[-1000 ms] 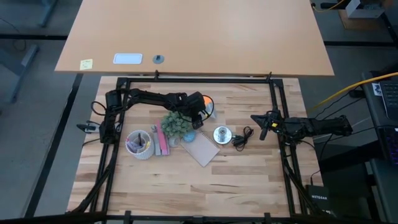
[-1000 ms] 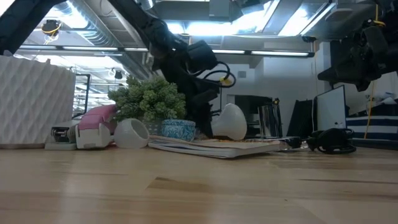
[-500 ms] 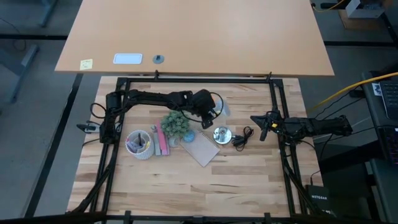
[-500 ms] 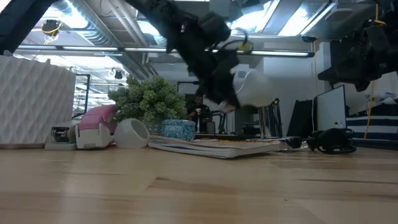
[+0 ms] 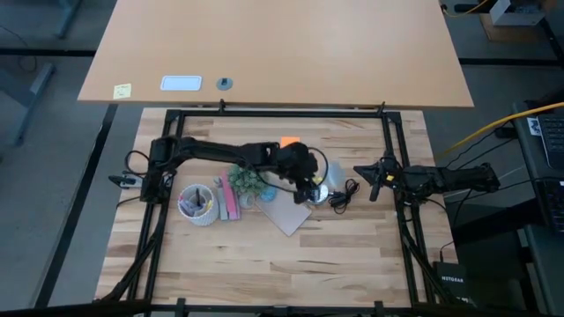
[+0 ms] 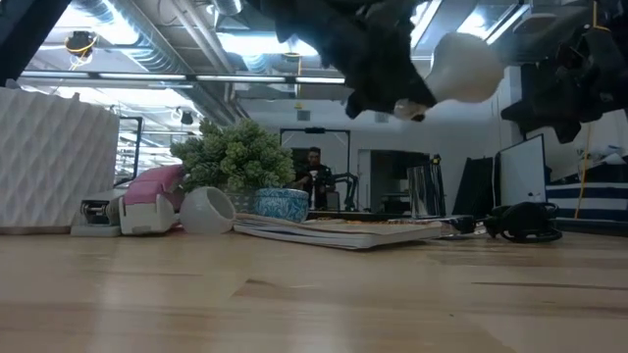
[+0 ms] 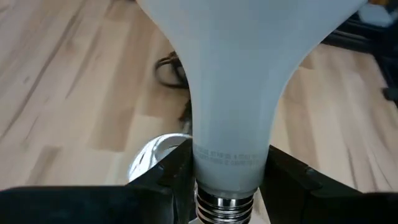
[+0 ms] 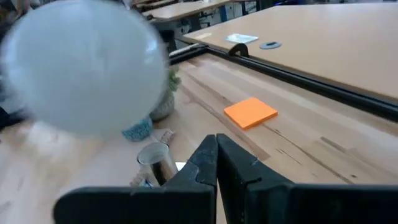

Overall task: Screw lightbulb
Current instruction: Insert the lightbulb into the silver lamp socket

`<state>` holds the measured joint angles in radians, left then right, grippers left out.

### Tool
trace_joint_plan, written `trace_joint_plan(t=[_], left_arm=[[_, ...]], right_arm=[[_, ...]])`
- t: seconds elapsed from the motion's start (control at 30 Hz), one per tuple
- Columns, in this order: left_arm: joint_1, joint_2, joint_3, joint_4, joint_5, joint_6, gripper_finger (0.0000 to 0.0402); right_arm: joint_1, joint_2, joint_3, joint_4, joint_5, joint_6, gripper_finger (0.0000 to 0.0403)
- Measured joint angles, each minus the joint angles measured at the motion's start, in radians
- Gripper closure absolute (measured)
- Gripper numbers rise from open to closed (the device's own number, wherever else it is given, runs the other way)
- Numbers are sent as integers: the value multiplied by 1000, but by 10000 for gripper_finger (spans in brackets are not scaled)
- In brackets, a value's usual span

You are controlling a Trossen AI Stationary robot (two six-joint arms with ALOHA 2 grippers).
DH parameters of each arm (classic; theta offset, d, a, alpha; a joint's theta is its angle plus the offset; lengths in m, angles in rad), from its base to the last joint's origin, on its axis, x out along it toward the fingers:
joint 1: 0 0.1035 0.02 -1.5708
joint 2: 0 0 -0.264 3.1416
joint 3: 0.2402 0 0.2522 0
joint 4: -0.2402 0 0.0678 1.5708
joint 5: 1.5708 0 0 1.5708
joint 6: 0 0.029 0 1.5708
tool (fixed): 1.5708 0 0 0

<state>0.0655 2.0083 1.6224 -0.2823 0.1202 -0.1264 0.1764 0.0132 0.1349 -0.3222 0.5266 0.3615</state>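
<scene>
Glass is what we must think of first: the lightbulb (image 7: pixel 239 74) has a thin frosted globe, so we judge it light, smooth and easy to break or to let slip. We see it held in the left claw (image 7: pixel 227 186), whose two dark fingers (image 7: pixel 171 177) press the pale grey neck just above the metal screw base. This is the good place to hold it, we think, because the neck is narrow and stiffer than the globe, and the thread stays free below.

In the low view the lightbulb (image 6: pixel 461 67) is carried high above the bench (image 6: pixel 314 294), tilted, with the globe pointing to the right. From above, the left claw (image 5: pixel 310 182) is over the middle of the bench, just beside the shiny socket (image 5: pixel 319 188) with its black cord (image 5: pixel 342 197). The bulb is not yet in the socket.

For turning, we judge that a soft and steady grip is needed; too much force could crack the neck, and too little lets the smooth surface slide.

The right claw (image 8: pixel 216 163) waits at the right side, its fingers closed together on nothing.
</scene>
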Motion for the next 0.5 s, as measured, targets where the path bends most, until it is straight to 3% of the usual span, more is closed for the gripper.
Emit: trace_joint_plan(t=[0.2,0.5], left_arm=[[-61,0,1,59,-96,88,264],[-69,0,1,57,-215,67,263]], right_arm=[[0,82,-81,278,-55,-4,397],[0,231,-96,355,-75,11,397]])
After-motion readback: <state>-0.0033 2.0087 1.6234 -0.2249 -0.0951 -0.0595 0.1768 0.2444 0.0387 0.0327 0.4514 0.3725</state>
